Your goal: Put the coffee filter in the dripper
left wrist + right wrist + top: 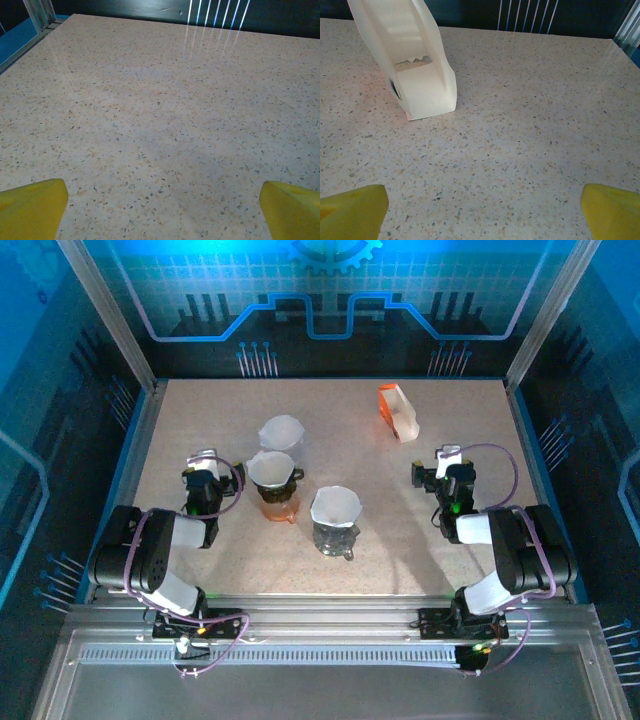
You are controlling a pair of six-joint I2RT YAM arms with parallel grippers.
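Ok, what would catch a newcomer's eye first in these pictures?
Probably the three white cones clustered mid-table: a white filter cone at the back, with an orange dripper and a clear dripper just in front, both lined with white paper. Then the orange-and-white holder lying alone toward the far right.

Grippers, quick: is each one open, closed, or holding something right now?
Left gripper: open, holding nothing.
Right gripper: open, holding nothing.
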